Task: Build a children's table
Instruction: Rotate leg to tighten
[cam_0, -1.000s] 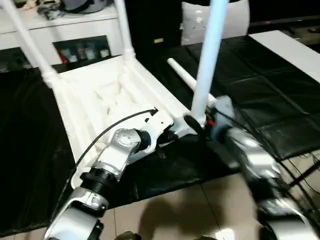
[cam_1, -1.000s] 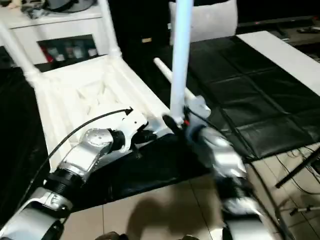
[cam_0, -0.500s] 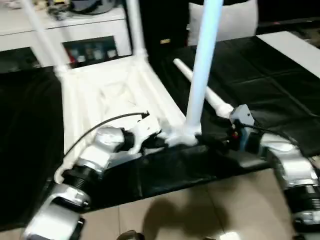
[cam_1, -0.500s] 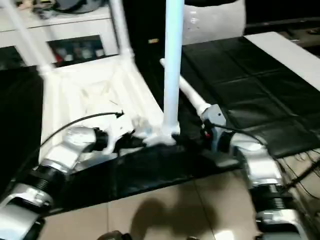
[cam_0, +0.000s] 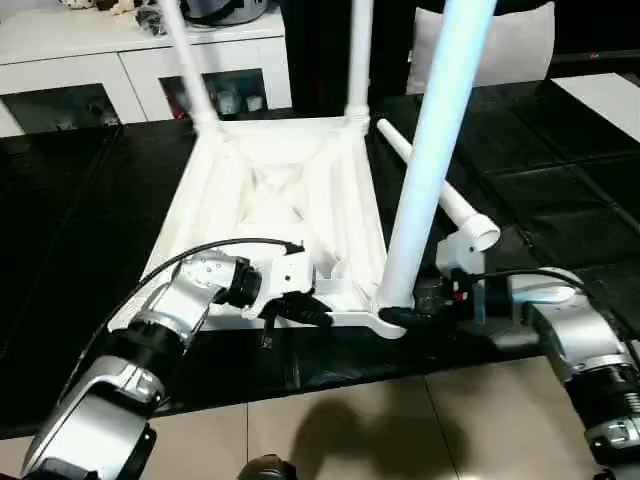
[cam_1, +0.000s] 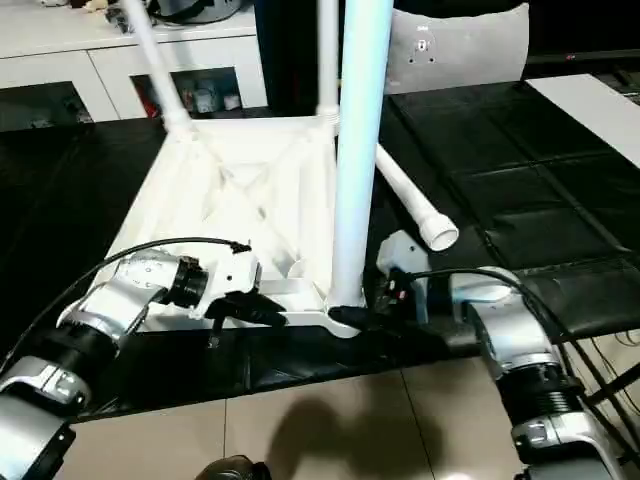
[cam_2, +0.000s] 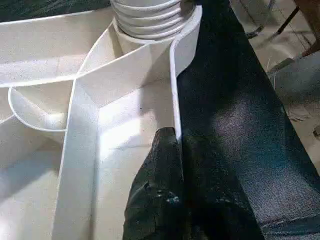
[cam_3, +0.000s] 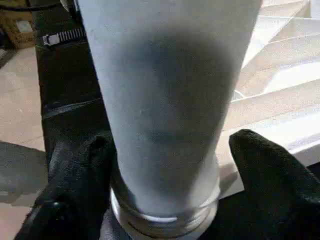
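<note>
Our right tool (cam_3: 165, 190) has its two black fingers (cam_3: 270, 170) spread either side of the base of the upright leg (cam_0: 425, 170), right where it sits in the near corner socket (cam_1: 340, 318), and we cannot tell whether they actually press on it. Our left tool (cam_0: 305, 312) is clenched on the near rim of the upside-down table top (cam_0: 280, 200), just beside that same corner. Beyond both tools the top lies on the black bench (cam_0: 560, 180), two more legs (cam_0: 185, 60) stand in its far corners, and a loose leg (cam_1: 410, 200) lies just past the right tool.
</note>
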